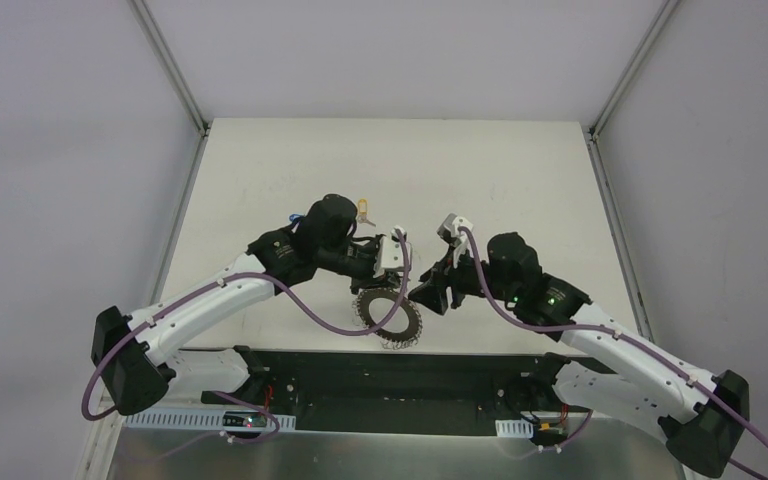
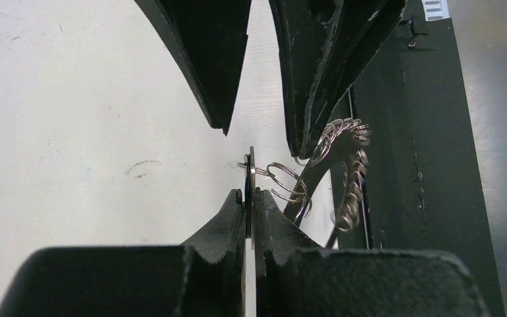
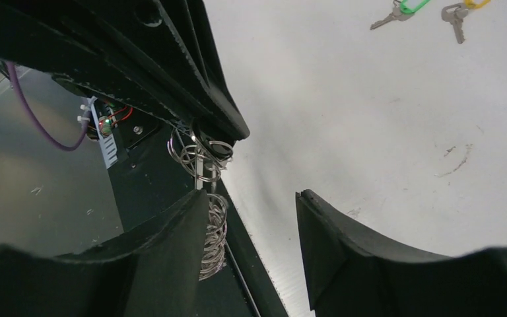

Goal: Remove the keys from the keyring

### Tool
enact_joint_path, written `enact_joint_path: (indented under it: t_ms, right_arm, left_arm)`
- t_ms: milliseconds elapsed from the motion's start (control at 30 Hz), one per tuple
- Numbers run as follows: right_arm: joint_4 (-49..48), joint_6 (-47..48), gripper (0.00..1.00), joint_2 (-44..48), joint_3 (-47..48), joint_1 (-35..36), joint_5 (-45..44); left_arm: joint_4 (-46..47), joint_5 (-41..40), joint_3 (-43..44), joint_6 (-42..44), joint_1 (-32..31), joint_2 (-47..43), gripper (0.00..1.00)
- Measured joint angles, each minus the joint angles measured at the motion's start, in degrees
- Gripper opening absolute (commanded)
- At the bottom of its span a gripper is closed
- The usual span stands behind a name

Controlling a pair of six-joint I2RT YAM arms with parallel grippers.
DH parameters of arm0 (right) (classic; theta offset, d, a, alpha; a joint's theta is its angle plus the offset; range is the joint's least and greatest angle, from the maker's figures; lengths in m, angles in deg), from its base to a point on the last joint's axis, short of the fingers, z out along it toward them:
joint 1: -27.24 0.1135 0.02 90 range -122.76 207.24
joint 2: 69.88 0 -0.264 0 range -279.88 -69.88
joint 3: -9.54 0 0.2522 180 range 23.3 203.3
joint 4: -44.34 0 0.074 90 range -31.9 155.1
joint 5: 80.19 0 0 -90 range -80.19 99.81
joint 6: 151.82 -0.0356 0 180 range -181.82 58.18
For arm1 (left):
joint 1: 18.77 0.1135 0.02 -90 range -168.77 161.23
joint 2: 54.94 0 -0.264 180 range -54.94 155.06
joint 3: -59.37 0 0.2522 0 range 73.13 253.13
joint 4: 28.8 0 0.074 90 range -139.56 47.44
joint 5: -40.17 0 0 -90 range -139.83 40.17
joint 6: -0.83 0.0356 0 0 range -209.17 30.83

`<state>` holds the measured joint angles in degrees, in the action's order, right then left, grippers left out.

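The left tool [image 2: 249,195] is shut tight, and its two fingers pinch a thin flat piece [image 2: 251,162] that I see only from its edge. It looks dark, and I cannot tell if it is a key or a tag. A small wire loop [image 2: 284,177] goes through the top of that piece and joins it to the keyring [image 2: 350,175], which sits just to one side of the fingers. The keyring is a big dark ring packed with many little loops. From above it hangs between the two arms, close to the near edge of the counter [image 2: 72,99] and beside the black frame [image 2: 429,165] there. The ring hangs clear of the counter. The right tool [image 3: 251,198] faces the left one, tip to tip. Its fingers stand apart with nothing between them, and their ends stop just short of the pinched piece. Farther off on the white counter lie two loose keys side by side, a key with a green tag [image 3: 399,10] and a key with a yellow tag [image 3: 461,14], well apart from the ring.
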<state>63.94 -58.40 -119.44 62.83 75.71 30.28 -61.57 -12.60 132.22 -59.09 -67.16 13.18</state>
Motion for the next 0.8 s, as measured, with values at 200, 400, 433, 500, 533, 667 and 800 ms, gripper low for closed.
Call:
enact_joint_path:
  t_ms: [200, 400, 433, 500, 533, 667, 800]
  right_arm:
    - [-1.2, -0.3, 0.50, 3.0, -1.5, -0.1, 2.5]
    - [-1.8, -0.4, 0.48, 4.2, -1.9, -0.1, 3.6]
    - [-2.1, -0.4, 0.48, 4.2, -1.9, -0.1, 3.9]
    - [-3.0, -0.5, 0.47, 4.0, -1.9, -0.1, 4.6]
    - [-3.7, -0.6, 0.46, 3.8, -1.9, -0.1, 4.9]
    - [-5.6, -0.9, 0.45, 2.2, -1.9, -0.1, 5.7]
    - [-6.0, -0.8, 0.47, 1.6, -1.9, -0.3, 5.7]
  left_arm:
    - [0.3, 0.2, -0.2, 0.6, 0.0, -1.2, 0.00]
    - [1.5, 0.8, -0.9, 0.9, 0.0, -1.9, 0.00]
    - [1.6, 1.2, -0.9, 0.9, 0.0, -1.9, 0.00]
    - [1.8, 1.7, -0.9, 0.9, 0.0, -1.9, 0.00]
    - [2.0, 1.8, -0.9, 0.8, 0.0, -1.9, 0.00]
    - [2.0, 1.9, -1.0, 0.8, 0.0, -1.9, 0.00]
    - [1.9, 0.6, -1.0, 0.8, 0.0, -1.9, 0.00]
